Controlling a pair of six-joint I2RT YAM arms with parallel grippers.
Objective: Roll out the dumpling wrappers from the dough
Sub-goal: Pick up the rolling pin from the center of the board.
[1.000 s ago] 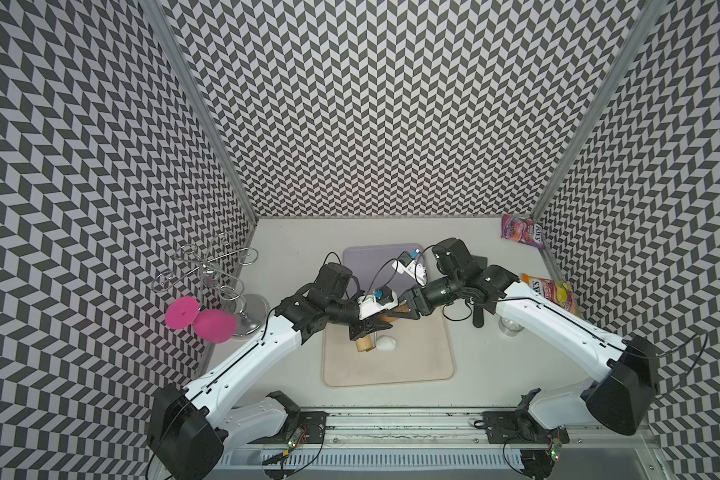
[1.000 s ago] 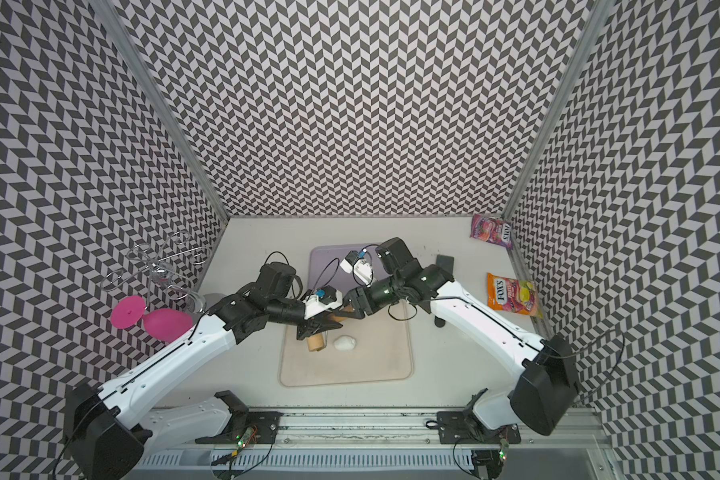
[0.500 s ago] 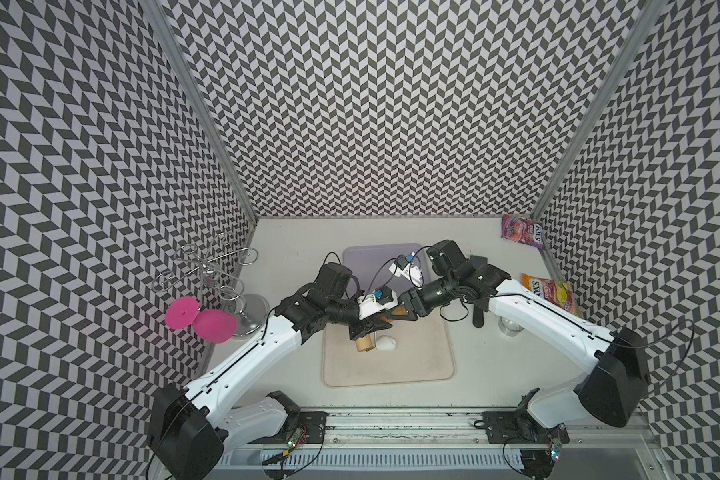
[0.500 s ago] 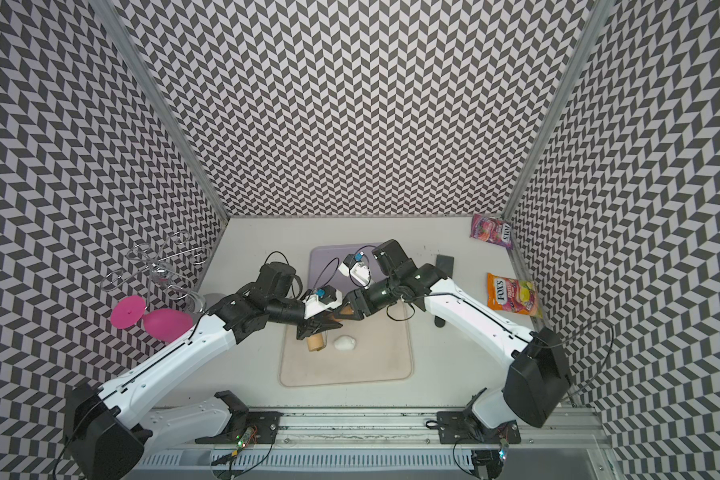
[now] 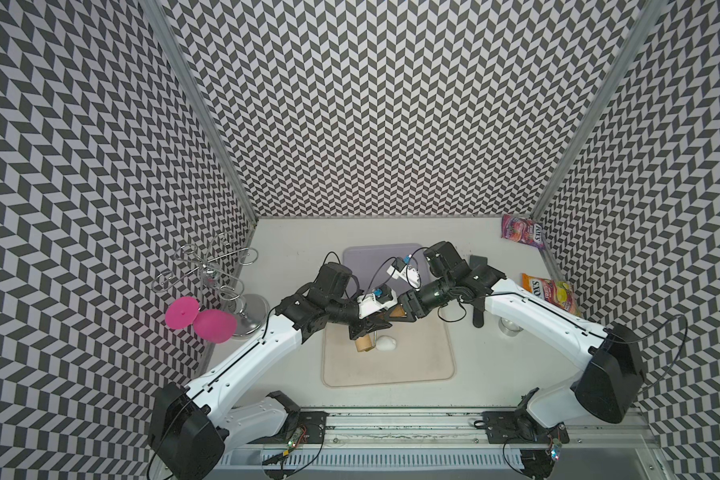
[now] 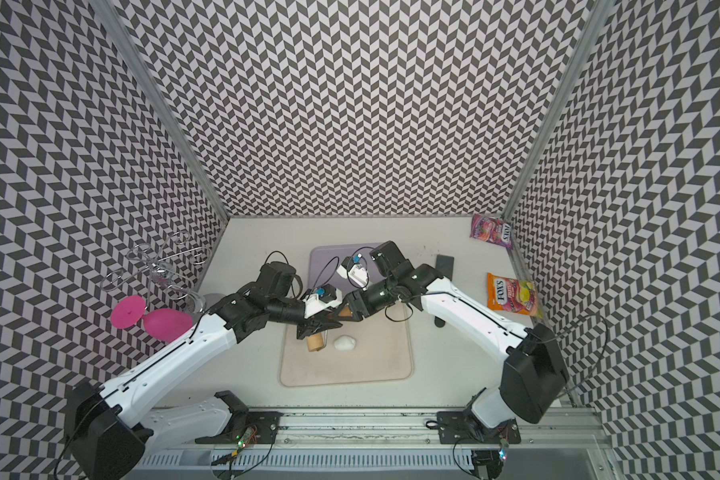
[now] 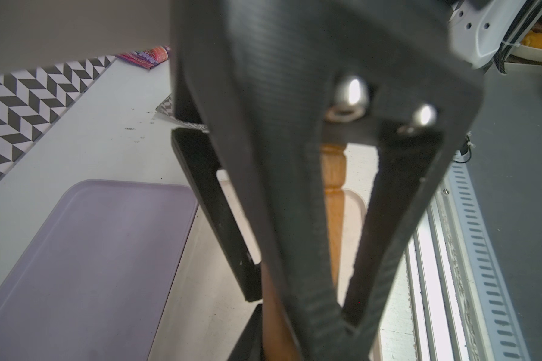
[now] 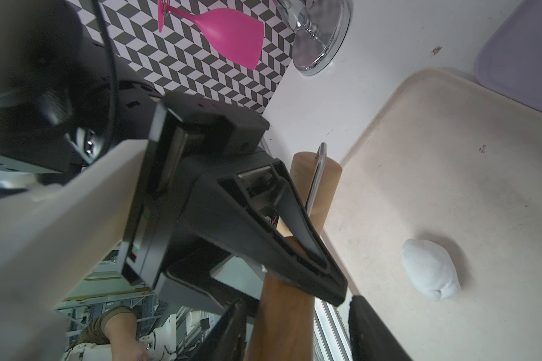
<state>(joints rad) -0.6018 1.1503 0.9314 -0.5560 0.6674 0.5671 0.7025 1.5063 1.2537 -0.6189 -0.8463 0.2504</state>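
White dough (image 8: 431,268): right wrist view (left wrist: roller handle (image 7: 334,175)).

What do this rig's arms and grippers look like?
White link shells, black joints and bases on left arm and right arm; black cables loop at the wrists. Black ribbed fingers, hollow triangles, on left gripper and right gripper. White wrist cameras, blue plugs.

The lavender tray (image 5: 362,262) lies flat, directly behind the beige tray (image 5: 412,365). The wooden roller (image 5: 364,343) is over the beige tray. Left side: wire rack (image 5: 208,270) (chrome base) with the pink glass (image 5: 215,326) just beside it. Right side: purple packet (image 5: 522,230), orange packet (image 5: 551,293).
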